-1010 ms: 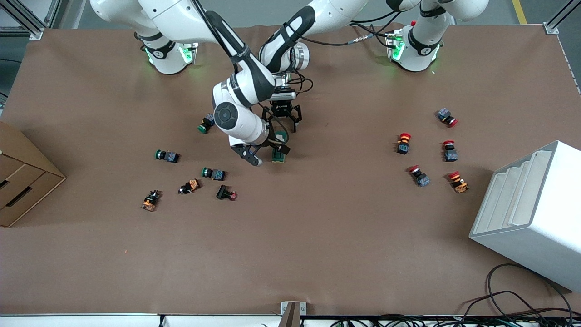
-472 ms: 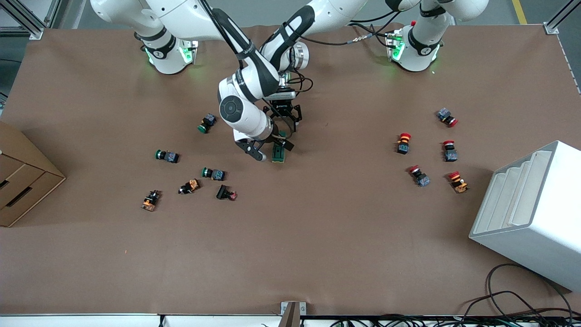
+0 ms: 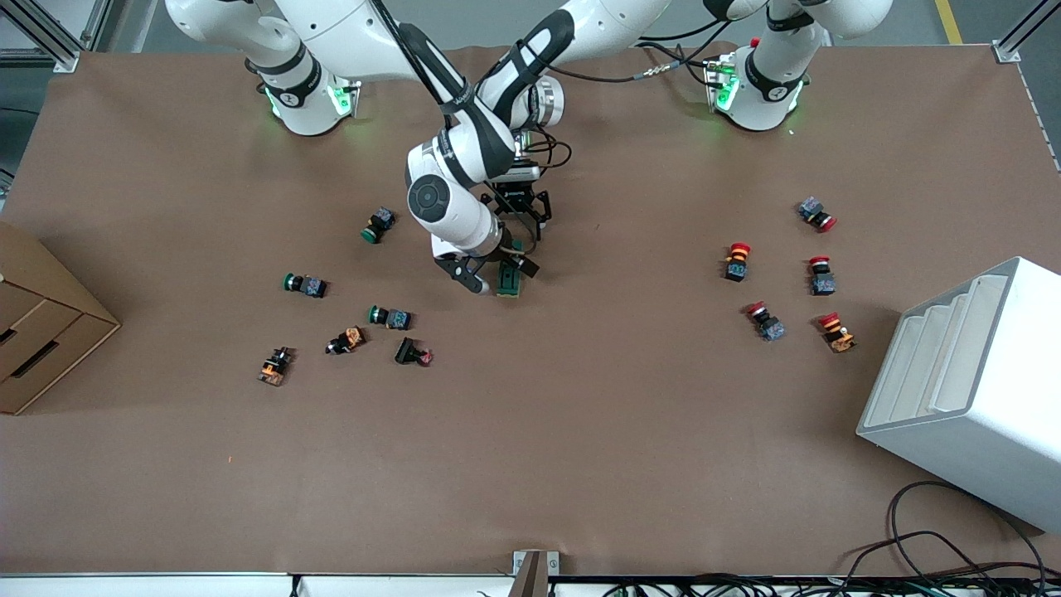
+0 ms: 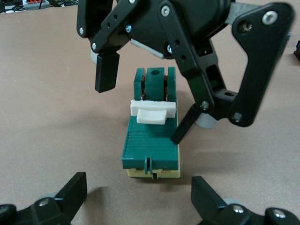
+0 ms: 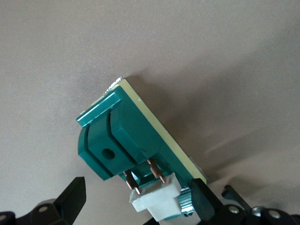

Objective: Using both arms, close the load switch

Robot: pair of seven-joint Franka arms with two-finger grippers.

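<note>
The load switch (image 3: 510,281) is a dark green block on a cream base, lying on the brown table between the two arms. Its white lever (image 4: 153,111) stands raised over the copper contacts. My right gripper (image 3: 500,276) is open and straddles the lever end. One finger (image 4: 185,129) is against the switch's side and the other finger (image 4: 107,72) is clear of it. In the right wrist view the lever (image 5: 159,199) sits between the open fingers of my right gripper (image 5: 138,199). My left gripper (image 4: 139,197) is open, low at the switch's other end, not touching it.
Green-capped push-buttons (image 3: 377,224) (image 3: 305,284) (image 3: 390,316) and others lie toward the right arm's end. Red-capped push-buttons (image 3: 736,259) lie toward the left arm's end, near a white rack (image 3: 970,390). A cardboard box (image 3: 41,323) stands at the table's edge.
My right arm's wrist has swung closer in over the switch, bringing its open fingers around the lever end. The left arm and the switch have stayed put.
</note>
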